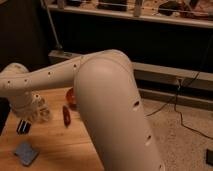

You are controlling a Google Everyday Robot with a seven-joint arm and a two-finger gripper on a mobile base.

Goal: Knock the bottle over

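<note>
My white arm [100,95] fills the middle of the camera view and reaches left over the wooden table [60,145]. Its wrist and gripper [39,113] hang low over the table's far left part, just left of the slim red object [65,115]. I cannot make out for certain which thing is the bottle, and I cannot tell whether it stands or lies.
A red bowl [71,98] peeks out behind the arm. A black flat object [22,126] lies near the table's left edge and a grey-blue cloth [25,152] at the front left. Dark shelving and cables on the floor are behind and to the right.
</note>
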